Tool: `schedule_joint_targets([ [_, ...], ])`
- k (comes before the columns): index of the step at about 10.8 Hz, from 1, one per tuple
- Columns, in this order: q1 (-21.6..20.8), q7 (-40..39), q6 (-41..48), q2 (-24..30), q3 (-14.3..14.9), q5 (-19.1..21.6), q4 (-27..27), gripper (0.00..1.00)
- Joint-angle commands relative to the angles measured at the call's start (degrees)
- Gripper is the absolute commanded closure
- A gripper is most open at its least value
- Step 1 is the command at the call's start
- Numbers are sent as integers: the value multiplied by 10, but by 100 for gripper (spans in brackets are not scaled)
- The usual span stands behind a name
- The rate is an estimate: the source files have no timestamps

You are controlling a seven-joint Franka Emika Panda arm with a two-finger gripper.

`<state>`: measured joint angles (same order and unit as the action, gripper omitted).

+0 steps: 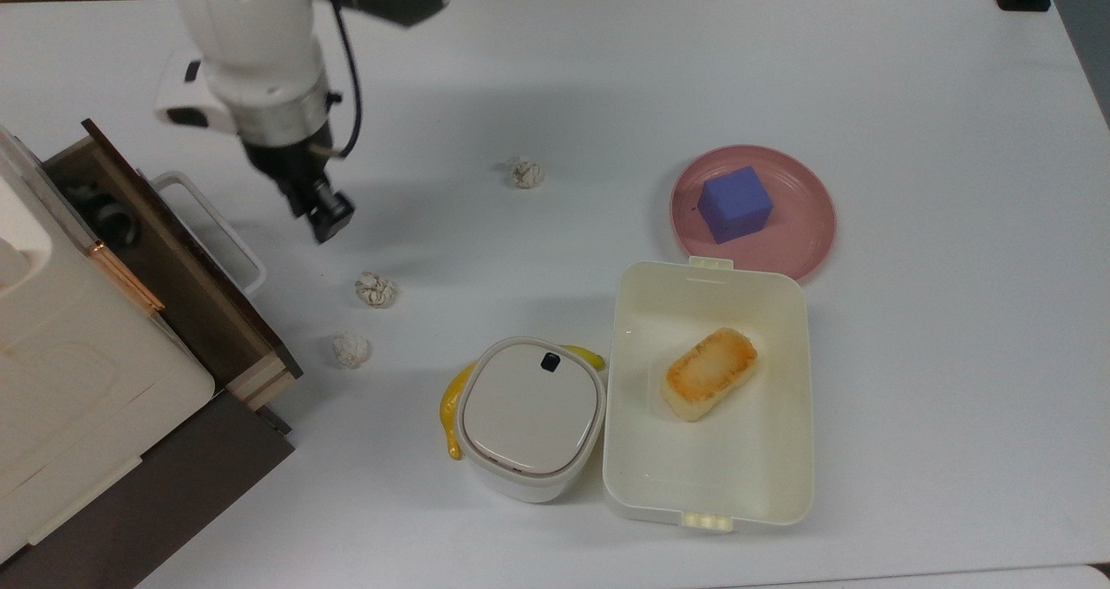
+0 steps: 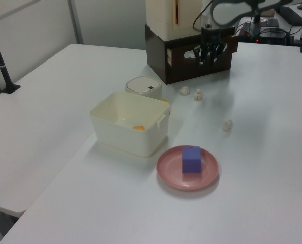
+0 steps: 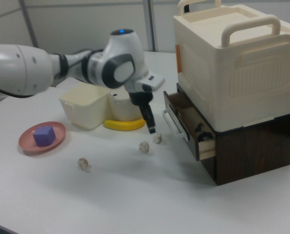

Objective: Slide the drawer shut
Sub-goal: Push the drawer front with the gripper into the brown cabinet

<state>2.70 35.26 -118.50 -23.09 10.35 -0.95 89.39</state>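
White table (image 1: 867, 68) under everything. Off to my gripper's (image 1: 323, 216) side in the top view's left stands the dark brown cabinet (image 3: 252, 151), a cream carry-box (image 3: 233, 63) stacked on it.

The drawer (image 1: 173, 277) is pulled partly out of that cabinet toward me, its dark interior open to the top view, plywood side edge showing. Its front panel faces my gripper, a short way off and not touched.

White bar handle (image 1: 217, 225) stands off the front panel, the nearest part of the drawer to me. There is a clear gap between it and my gripper.

My gripper hangs low over the table, pointing down. It is not pressed together, but how wide it is spread I cannot tell.

Two crumpled paper balls, one (image 1: 375, 289) just past my gripper toward the top view's bottom, another (image 1: 351, 349) beyond it, both close to the drawer front.

Step, as I judge it: approach, contact not yet made. Next move calls for closing the gap and pushing squarely along the drawer's slide line, keeping clear of the paper balls.
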Motion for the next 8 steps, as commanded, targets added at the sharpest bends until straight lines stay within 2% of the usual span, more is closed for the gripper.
schedule_joint_targets([
  [1, 5, 31, -100, -36, 45, -3, -26, 60],
  [5, 14, 22, -202, -50, 78, -8, -36, 59],
  [7, 13, -14, -207, -53, 89, -9, -40, 57],
  [8, 6, -52, -192, -35, 86, -3, -33, 57],
])
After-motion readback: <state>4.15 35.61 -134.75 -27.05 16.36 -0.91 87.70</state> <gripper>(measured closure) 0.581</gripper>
